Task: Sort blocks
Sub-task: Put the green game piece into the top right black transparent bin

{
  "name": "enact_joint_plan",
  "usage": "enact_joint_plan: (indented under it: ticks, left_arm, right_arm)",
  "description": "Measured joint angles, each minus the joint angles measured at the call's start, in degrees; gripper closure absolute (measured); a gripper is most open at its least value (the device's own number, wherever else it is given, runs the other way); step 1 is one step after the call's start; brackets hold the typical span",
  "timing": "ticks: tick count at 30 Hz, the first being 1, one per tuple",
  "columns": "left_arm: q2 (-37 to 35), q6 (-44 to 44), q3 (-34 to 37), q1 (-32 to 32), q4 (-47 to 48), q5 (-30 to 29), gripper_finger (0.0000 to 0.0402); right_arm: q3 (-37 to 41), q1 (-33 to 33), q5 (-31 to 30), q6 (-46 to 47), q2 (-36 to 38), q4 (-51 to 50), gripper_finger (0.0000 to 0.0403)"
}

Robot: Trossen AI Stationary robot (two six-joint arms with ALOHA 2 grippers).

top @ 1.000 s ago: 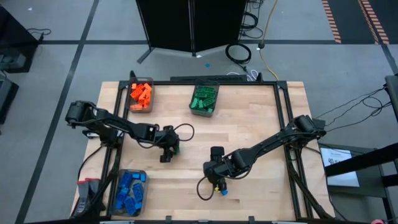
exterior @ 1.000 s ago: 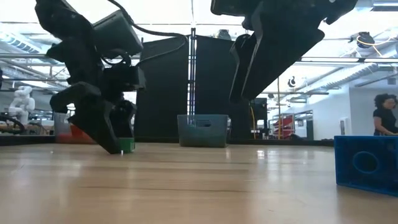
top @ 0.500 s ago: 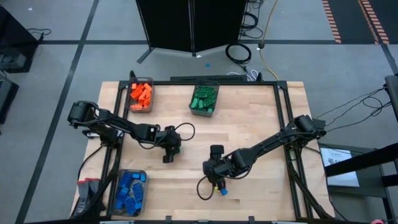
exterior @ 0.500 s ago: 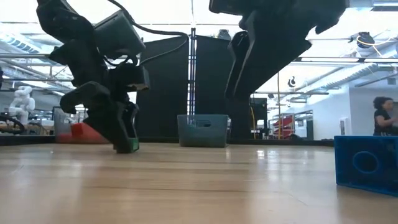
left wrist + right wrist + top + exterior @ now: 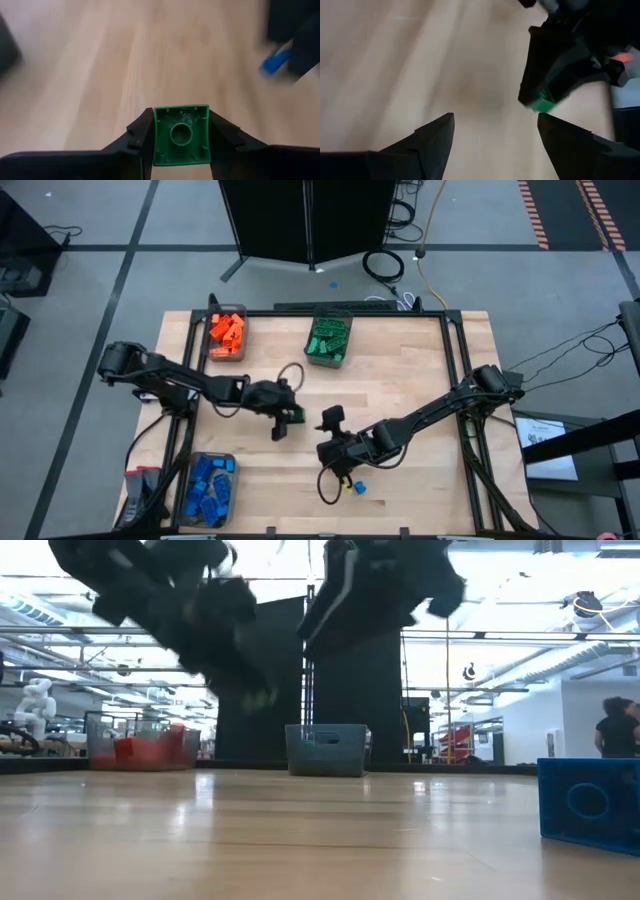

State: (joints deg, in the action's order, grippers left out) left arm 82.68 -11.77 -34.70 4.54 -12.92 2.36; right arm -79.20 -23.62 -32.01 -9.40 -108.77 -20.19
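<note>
Wooden table (image 5: 400,380) under both arms, seen from above. Three dark translucent bins on it: orange-filled bin (image 5: 226,332) at the far left, green-filled bin (image 5: 328,339) at far centre, blue-filled bin (image 5: 208,490) at the near left corner. Each bin holding only bricks of its own colour.

Left arm reaching in from the left edge toward mid-table. Left gripper (image 5: 289,416) near the table's centre, well apart from all three bins. Fingers clamped on a green block (image 5: 181,135), one finger against each side wall, hollow underside and its round tube facing the wrist camera. Same block visible as a green fleck at the fingertips from above (image 5: 297,416) and from the right wrist (image 5: 540,104). Low view: left gripper lifted clear of the tabletop, blurred, green fleck (image 5: 262,697) at its tip.

Right arm reaching in from the right edge, elbow low over the table. Right gripper (image 5: 495,125) just right of the left gripper, fingers spread wide, nothing between them, only bare wood.

One loose blue block (image 5: 357,488) lying on the table near the front edge, just beside the right arm's wrist; also visible large at the right of the low view (image 5: 590,800), and as a blue smear in the left wrist view (image 5: 275,61).
</note>
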Motion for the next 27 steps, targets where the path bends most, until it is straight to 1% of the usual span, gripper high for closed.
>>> enact_joint_plan:
  ticks: [3, 5, 7, 10, 15, 19, 23, 27]
  left_arm:
    - [-3.4, -1.1, 0.0, 0.0, -5.4, 0.4, 0.0283]
    - [-5.4, -1.5, 0.0, 0.0, -7.4, 0.7, 0.0283]
    - [-6.8, -1.8, 0.0, 0.0, -9.6, 1.0, 0.0283]
    - [-8.6, -3.0, 0.0, 0.0, -9.7, 1.1, 0.0283]
    - [-9.6, -5.1, 0.0, 0.0, -11.4, 1.9, 0.0283]
    - [-9.5, -6.5, 0.0, 0.2, -14.7, 4.2, 0.0283]
    - [-9.5, -7.5, 0.0, 0.1, -20.5, 5.8, 0.0283]
    - [-9.4, -7.7, 0.0, 0.2, -23.8, 6.9, 0.0283]
  right_arm:
    - [0.0, 0.0, -7.2, -5.0, 0.0, 3.3, 0.0122]
    - [0.0, 0.0, -12.0, -9.1, 0.0, 6.0, 0.0122]
    - [0.0, 0.0, -14.7, -12.9, 0.0, 8.3, 0.0122]
    - [0.0, 0.0, -16.9, -17.4, 0.0, 11.4, 0.0122]
    - [0.0, -0.1, -21.3, -24.8, 0.0, 17.8, 0.0122]
    - [0.0, 0.1, -25.8, -31.9, 0.0, 23.9, 0.0122]
    - [0.0, 0.1, -26.1, -36.5, 0.0, 27.3, 0.0122]
    - [0.0, 0.4, -26.4, -36.7, 0.1, 29.0, 0.0122]
